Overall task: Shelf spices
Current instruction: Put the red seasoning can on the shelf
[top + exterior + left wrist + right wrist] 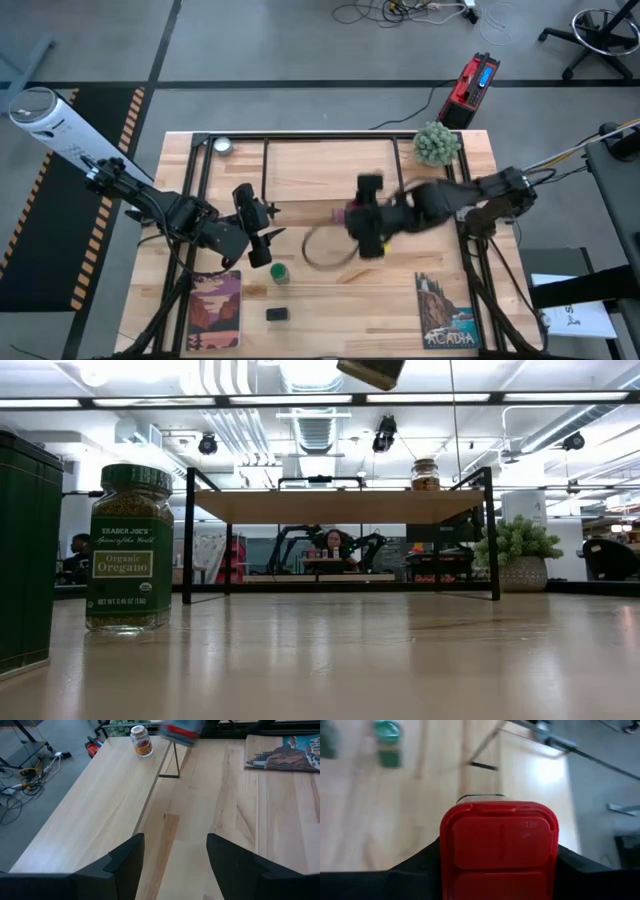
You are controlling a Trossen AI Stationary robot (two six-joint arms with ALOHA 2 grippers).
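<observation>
Two dark, jointed arms, matte black; left arm (165,210) beside a white perforated cylinder (50,125). Broad black wedge-shaped fingers (125,865). Thin cables, possibly, trailing behind right arm (490,195).

Right tool (365,222) motion-smeared in the high view; its fingers unreadable there. Red tin (499,851) fills the right wrist view, its lower part cut by the frame edge, and shows in the left wrist view only as a blur. Dark green box (25,555) at the low view's left edge is cropped.
</observation>
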